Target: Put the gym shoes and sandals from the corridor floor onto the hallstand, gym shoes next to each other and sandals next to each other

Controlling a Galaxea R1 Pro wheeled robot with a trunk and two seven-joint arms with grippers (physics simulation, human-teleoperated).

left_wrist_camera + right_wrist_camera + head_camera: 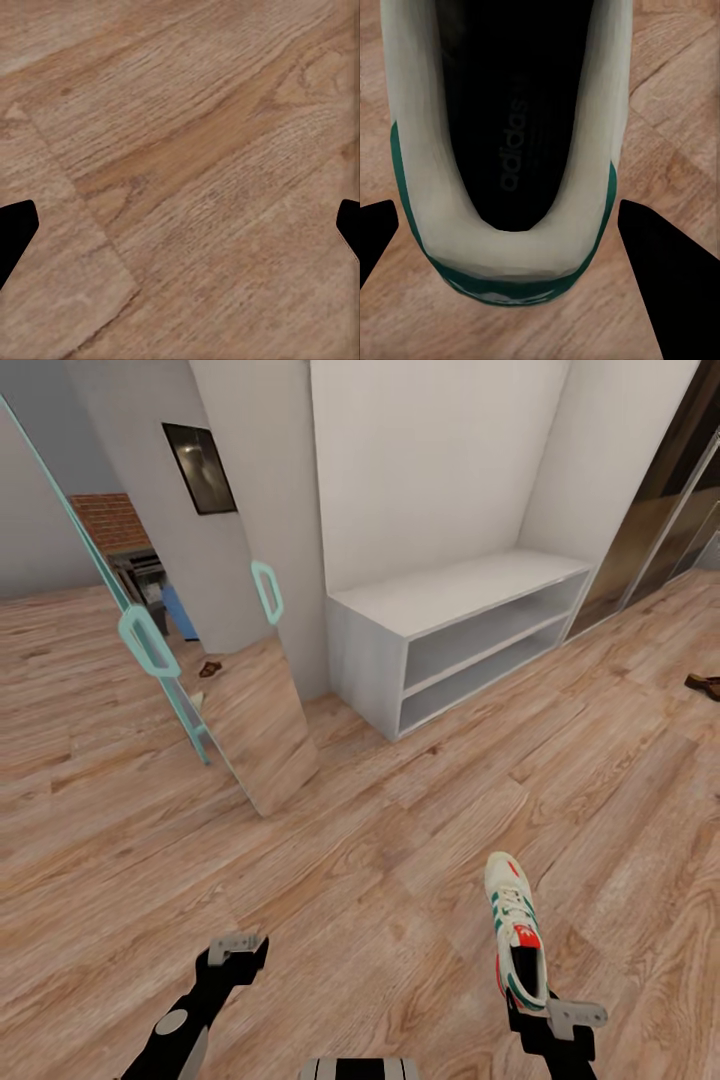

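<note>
One white gym shoe (515, 932) with green stripes and a red-orange tongue points away from me at the lower right, over the corridor floor (380, 840). My right gripper (541, 1002) is shut on its heel. In the right wrist view the fingers (660, 277) press both sides of the gym shoe's heel (510, 240). A dark brown sandal (703, 685) lies on the floor at the far right edge. The pale grey hallstand (470, 592) stands against the wall ahead, its two shelf levels bare. My left gripper (238, 950) hangs open over bare planks (180, 172).
A tall leaning mirror panel (255, 710) with teal handles stands left of the hallstand; a small brown shape (210, 669) shows in it. Dark sliding doors (660, 510) line the right wall. Open floor lies between me and the hallstand.
</note>
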